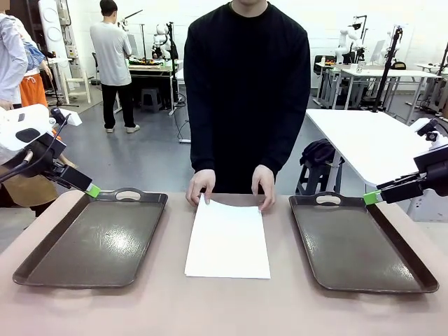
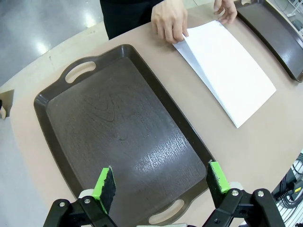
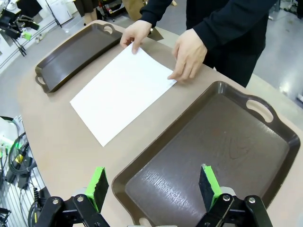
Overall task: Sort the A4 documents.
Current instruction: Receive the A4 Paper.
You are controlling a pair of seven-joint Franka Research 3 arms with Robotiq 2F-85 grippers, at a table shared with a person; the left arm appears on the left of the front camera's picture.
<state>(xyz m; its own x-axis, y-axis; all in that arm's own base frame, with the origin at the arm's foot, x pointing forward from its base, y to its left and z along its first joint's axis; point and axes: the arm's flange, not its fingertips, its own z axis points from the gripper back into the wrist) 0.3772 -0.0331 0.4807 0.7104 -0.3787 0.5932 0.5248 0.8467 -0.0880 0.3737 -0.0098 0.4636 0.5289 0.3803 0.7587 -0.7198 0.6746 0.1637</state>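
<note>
- To the left of the paper, the left tray is bare; no sheet has gone into it.
- The white paper lies flat in the middle of the desk, between the two trays and apart from both. It looks to me like a thin pile rather than a single sheet, though I can't count the sheets.
- To the right of the paper, the right tray is just as bare.
- So, as I read it, the sorting hasn't begun. Every sheet has yet to be moved off the pile, and I can't tell from here which tray any of them belongs in.
- Well out to the left of the paper, the left claw hangs in the air over the left tray, looking down on it. Its green-padded jaws stand wide apart with nothing between them, and it touches nothing.
- At the paper's far edge, the person has one hand on the corner nearer the left tray and the other hand on the corner nearer the right tray. The fingertips press on the sheets, and the corner nearer the left tray looks slightly lifted.
- Well out to the right of the paper, the right claw hangs over the right tray in the same way, jaws spread wide and empty, clear of both tray and paper.
</note>
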